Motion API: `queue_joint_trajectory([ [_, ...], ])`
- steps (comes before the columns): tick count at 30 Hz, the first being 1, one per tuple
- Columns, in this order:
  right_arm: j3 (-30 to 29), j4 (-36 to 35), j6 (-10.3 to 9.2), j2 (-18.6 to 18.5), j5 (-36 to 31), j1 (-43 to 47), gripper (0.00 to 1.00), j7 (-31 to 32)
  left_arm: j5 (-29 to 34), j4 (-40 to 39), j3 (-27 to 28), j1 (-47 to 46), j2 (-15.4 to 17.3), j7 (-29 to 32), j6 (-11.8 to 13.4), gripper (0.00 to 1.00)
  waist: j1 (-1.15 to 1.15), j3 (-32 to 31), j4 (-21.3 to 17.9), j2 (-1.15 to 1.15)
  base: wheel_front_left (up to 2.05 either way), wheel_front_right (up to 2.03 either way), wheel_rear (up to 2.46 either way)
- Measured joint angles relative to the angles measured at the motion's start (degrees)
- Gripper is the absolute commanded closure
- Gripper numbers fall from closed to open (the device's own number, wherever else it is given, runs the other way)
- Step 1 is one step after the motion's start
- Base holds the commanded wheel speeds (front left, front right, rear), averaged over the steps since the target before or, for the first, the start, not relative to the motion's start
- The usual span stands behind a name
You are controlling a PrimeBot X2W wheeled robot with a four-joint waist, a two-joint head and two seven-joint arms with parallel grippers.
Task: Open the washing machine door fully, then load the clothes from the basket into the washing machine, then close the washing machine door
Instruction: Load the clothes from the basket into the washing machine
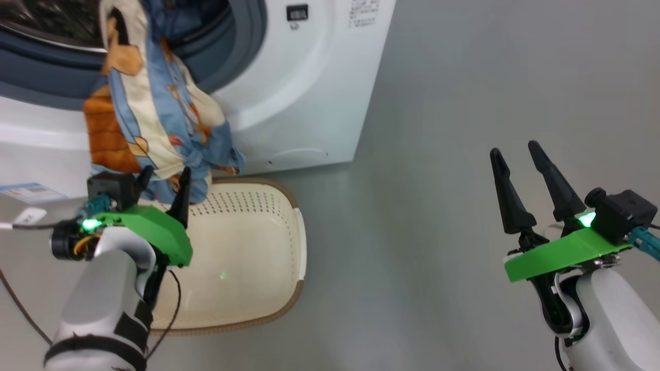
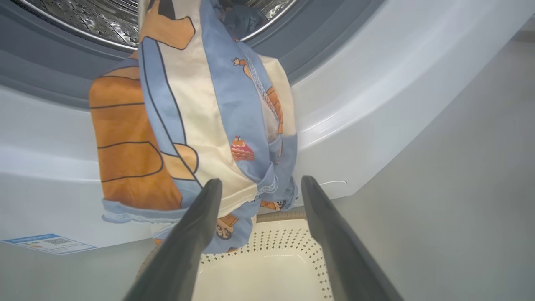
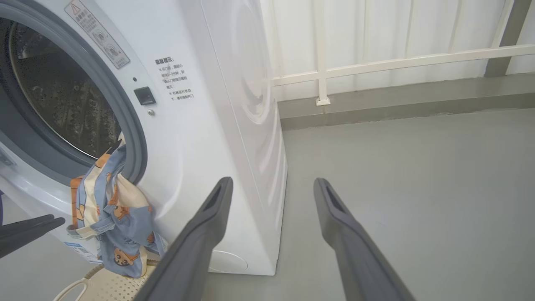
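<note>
Smooth grey floor [image 1: 454,196] all round, a white railing [image 3: 376,67] beyond the washing machine [image 1: 309,103]. The clothes [image 1: 149,113] hang from its drum mouth over the basket [image 1: 301,242], hem right at the tips of my left gripper [image 1: 165,175] (both jaws wide, holding nothing); my right gripper [image 1: 514,150] stands well apart.

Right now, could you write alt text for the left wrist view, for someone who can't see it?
Blue, cream and orange cartoon-print clothes hang out of the open washing machine, down its white front, ending over a cream perforated basket. The arm's two dark fingers stand open, pointing at the hem.
</note>
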Motion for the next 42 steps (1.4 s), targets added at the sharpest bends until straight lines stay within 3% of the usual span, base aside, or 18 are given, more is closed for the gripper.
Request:
queue_joint_trajectory([
  [14,-0.8,-2.1,0.0,1.5,-1.2,-3.6,0.0,0.0,-0.2,10.6,-0.2,-11.8,1.9,1.0,0.5,0.0,0.0,11.1,-3.8,0.0,0.0,0.0,0.0],
  [27,-1.1,-3.4,0.0,1.7,-1.6,-5.5,0.0,0.0,-7.0,12.6,5.6,-19.5,2.1,3.0,2.2,0.0,-0.01,18.2,-5.7,0.0,0.0,0.0,0.0],
  [33,-1.4,-3.4,0.0,1.7,-2.1,-5.5,0.0,0.0,-8.8,13.3,7.2,-21.1,1.7,1.8,4.4,0.0,-0.01,19.4,-5.7,0.0,0.0,0.0,0.0],
  [34,-1.4,-3.3,0.0,1.7,-2.1,-5.6,0.0,0.0,-8.8,13.4,7.2,-21.1,1.7,1.5,4.3,0.05,-0.01,19.3,-5.7,0.0,0.0,0.0,0.0],
  [35,-1.4,-3.3,0.0,1.7,-2.1,-5.6,0.0,0.0,-8.8,13.4,7.2,-21.1,1.7,1.5,4.3,0.59,-0.01,19.3,-5.7,0.0,0.0,0.0,0.0],
  [36,-1.4,-3.3,0.0,1.7,-2.1,-5.6,0.0,0.0,-8.8,13.4,7.2,-21.1,1.7,1.2,4.3,1.0,-0.01,19.2,-5.7,0.0,0.0,0.0,0.0],
  [42,-1.3,-2.8,0.0,1.8,-2.1,-5.6,0.0,0.0,-8.8,13.4,6.7,-21.2,1.7,-0.2,3.3,1.0,-0.01,18.1,-5.4,0.0,0.0,0.0,0.0],
])
